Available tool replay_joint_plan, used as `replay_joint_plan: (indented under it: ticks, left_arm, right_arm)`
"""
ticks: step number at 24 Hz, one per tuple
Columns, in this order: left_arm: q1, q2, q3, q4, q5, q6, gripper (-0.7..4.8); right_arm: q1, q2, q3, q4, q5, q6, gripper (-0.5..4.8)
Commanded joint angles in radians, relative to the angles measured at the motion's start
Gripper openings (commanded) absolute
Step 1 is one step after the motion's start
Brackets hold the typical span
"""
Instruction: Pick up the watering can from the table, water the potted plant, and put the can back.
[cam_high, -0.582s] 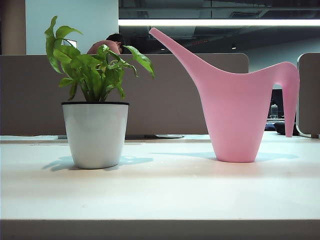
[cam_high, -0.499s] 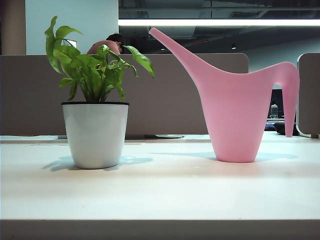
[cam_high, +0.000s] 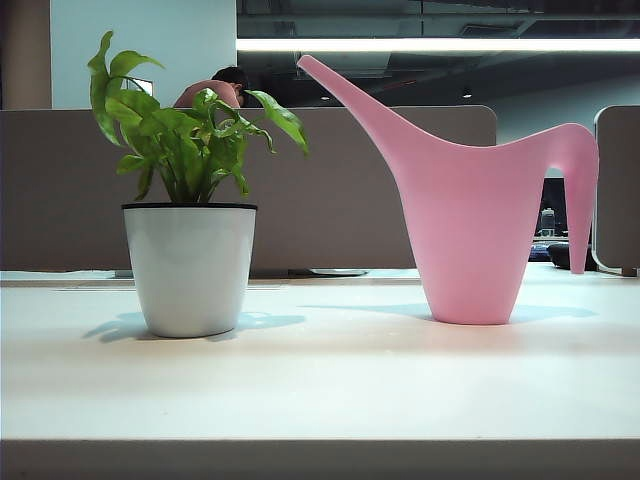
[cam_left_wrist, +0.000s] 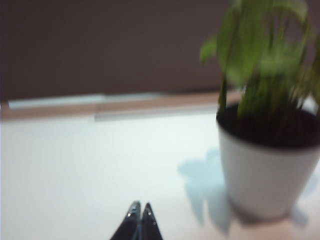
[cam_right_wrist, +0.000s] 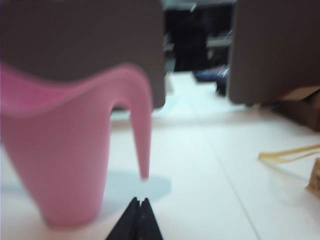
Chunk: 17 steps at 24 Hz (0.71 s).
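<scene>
The pink watering can (cam_high: 470, 220) stands upright on the white table (cam_high: 320, 385) at the right, spout slanting up toward the left and its open-ended handle curving down on the right. The potted plant (cam_high: 190, 265), green leaves in a white pot with a black rim, stands at the left. Neither gripper shows in the exterior view. My left gripper (cam_left_wrist: 141, 206) is shut and empty, low over the table short of the potted plant (cam_left_wrist: 267, 165). My right gripper (cam_right_wrist: 139, 201) is shut and empty, well short of the watering can (cam_right_wrist: 65, 160).
Brown partition panels (cam_high: 350, 190) run behind the table, and a person's head shows above them. In the right wrist view a yellow band (cam_right_wrist: 290, 154) and a cardboard box (cam_right_wrist: 302, 107) lie off to the side on the table.
</scene>
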Motion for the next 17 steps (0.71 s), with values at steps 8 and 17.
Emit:
replay_joint_plan:
  ticks: [8, 17]
  left_arm:
    - [0.0, 0.194, 0.437, -0.187, 0.16, -0.068, -0.05]
    - [-0.002, 0.568, 0.749, -0.36, 0.343, -0.04, -0.05]
  right_arm:
    - [0.0, 0.161, 0.423, -0.224, 0.018, -0.029, -0.06]
    - [0.0, 0.51, 0.655, -0.287, 0.063, -0.113, -0.06]
